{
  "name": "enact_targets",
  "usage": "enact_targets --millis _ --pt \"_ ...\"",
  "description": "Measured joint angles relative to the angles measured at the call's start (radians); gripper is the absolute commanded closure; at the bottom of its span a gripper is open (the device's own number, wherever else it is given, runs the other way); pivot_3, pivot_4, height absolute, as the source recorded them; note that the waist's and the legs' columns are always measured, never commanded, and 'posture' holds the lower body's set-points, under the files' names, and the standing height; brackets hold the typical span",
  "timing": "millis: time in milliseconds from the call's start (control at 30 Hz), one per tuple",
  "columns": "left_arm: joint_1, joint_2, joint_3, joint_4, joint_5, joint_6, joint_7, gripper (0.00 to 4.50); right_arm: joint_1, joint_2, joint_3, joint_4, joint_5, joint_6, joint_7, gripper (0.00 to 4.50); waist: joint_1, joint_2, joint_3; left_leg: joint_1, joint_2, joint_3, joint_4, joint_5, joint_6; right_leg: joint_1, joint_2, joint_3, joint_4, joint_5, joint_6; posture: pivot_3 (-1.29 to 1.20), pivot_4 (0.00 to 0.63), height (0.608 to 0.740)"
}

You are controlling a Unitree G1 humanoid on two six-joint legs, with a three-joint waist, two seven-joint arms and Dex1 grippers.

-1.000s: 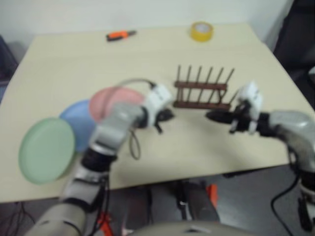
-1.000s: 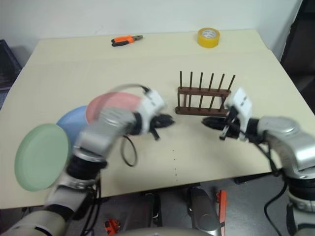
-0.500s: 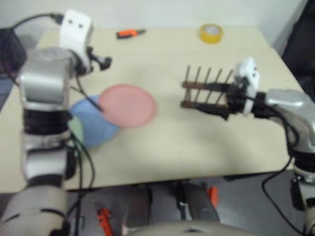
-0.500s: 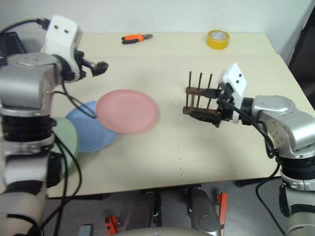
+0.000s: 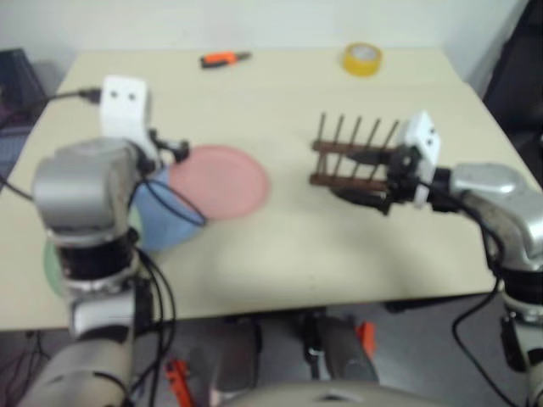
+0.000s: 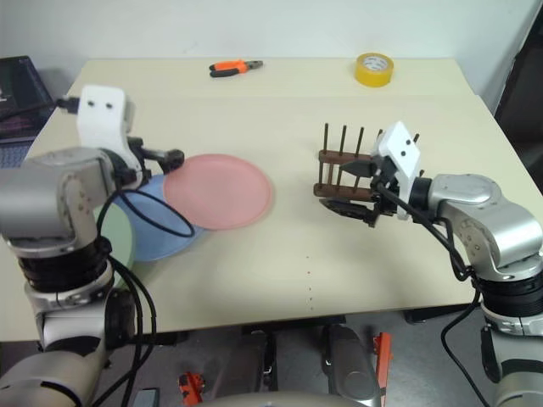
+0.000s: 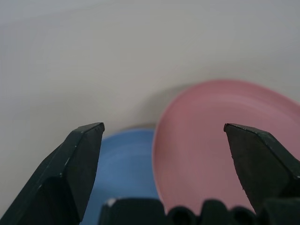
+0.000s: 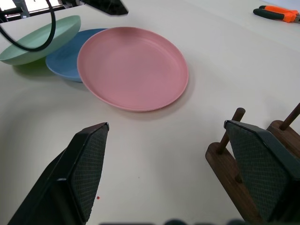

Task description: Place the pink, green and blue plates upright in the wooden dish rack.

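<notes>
The pink plate (image 6: pixel 218 190), left of the rack (image 6: pixel 346 174), looks stiff and slippery; its rim should be pinched. Both grippers' fingers are wide, nothing held.

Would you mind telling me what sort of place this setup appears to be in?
Probably a lab or workshop, not a kitchen: the plates and wooden dish rack sit on a plain worktable, alongside orange pliers and a roll of yellow tape.

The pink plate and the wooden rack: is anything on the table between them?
No. In the right eye view, bare table separates the pink plate from the wooden rack. The right gripper, fingers open, hovers at the rack's near end.
</notes>
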Motion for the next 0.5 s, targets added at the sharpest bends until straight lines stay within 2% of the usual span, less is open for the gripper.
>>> enact_targets --millis 500 --pt "0.102 -0.058 0.043 -0.005 -0.05 0.0 0.092 0.0 0.023 0.006 0.004 -0.008 -0.016 -0.008 -0.003 0.19 0.001 0.0 0.0 -0.002 -0.001 -0.002 0.01 0.0 0.0 0.002 0.0 0.0 0.002 0.001 0.0 0.0 0.15 0.74"
